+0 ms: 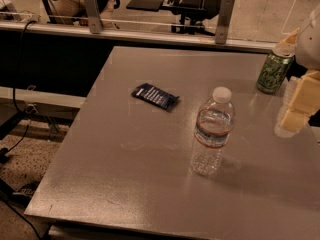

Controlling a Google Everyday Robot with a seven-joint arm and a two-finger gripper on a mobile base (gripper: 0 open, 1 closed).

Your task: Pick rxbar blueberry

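Note:
The rxbar blueberry (155,96) is a small flat dark navy wrapper with white text lines. It lies on the grey table (125,174), left of centre toward the far side. My gripper (295,111) is at the right edge of the view, pale yellow, above the table's right side. It is far to the right of the bar, with the water bottle between them.
A clear plastic water bottle (212,132) with a white cap stands upright near the table's middle. A green can (273,72) stands at the far right, just behind the gripper. A railing and chairs lie beyond the far edge; the floor drops off on the left.

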